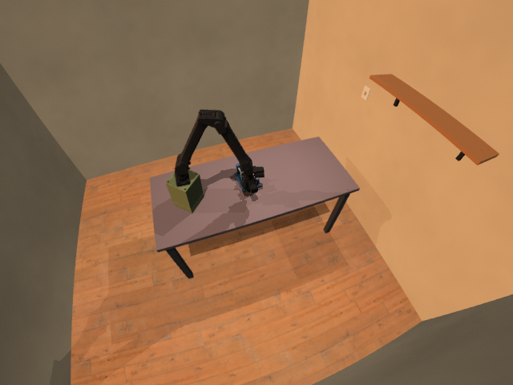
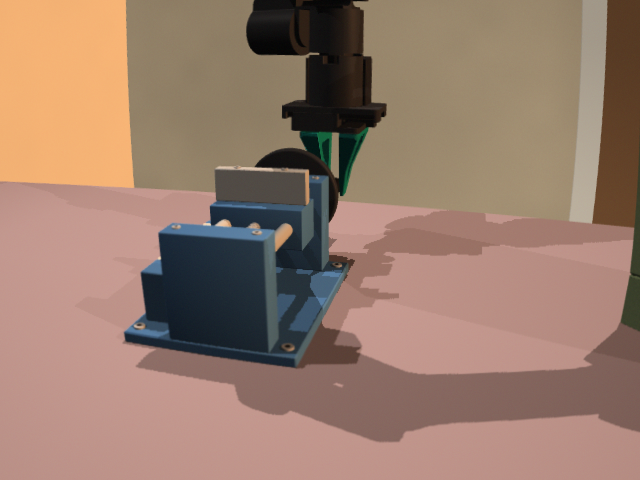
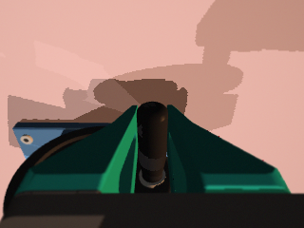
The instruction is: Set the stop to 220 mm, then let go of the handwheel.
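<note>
A blue stop fixture [image 1: 239, 177] [image 2: 219, 289] stands on the table. Its blue carriage [image 2: 258, 212] carries a grey plate [image 2: 261, 186] and sits on rods, nearer the handwheel end block than the front one. The black handwheel [image 2: 289, 156] [image 3: 10, 190] is behind that end block. My gripper [image 2: 336, 178] [image 3: 152, 115] points down at the wheel's right side in the exterior view. Its green fingers are shut on the handwheel's dark handle [image 3: 153, 135], which stands between them in the wrist view. No scale or reading is visible, so the stop's value cannot be told.
The arm's base stands on a green box [image 1: 184, 199] at the left of the table [image 1: 306, 165] in the top view. A wooden shelf [image 1: 434, 115] is on the wall to the right, away from the arm.
</note>
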Robot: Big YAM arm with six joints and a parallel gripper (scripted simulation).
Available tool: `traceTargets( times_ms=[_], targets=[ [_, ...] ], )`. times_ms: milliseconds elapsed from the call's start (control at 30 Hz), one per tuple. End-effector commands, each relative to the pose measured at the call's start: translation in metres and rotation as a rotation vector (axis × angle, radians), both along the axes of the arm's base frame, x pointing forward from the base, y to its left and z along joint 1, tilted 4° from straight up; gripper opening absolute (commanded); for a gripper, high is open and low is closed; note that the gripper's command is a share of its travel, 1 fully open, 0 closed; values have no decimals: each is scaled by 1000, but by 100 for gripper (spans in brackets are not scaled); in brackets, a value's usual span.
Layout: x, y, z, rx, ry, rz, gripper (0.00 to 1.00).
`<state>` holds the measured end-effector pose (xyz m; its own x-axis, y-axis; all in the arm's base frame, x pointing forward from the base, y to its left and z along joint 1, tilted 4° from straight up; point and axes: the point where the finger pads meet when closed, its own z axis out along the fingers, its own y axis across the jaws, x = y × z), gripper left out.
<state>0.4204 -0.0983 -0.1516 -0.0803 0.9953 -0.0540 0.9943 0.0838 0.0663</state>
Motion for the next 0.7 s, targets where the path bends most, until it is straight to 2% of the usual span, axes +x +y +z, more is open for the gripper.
traceTargets(
  times_ms=[0,167,400,500,667],
  targets=[
    [8,-8,24,-14,-16,-5,6],
    [13,-5,34,-14,-21,-5,6],
    [12,-6,36,-14,-21,-11,6],
    [24,-5,42,-17,-37,-10,6],
    [32,-1,52,-16,-40,-4,6]
  ],
)
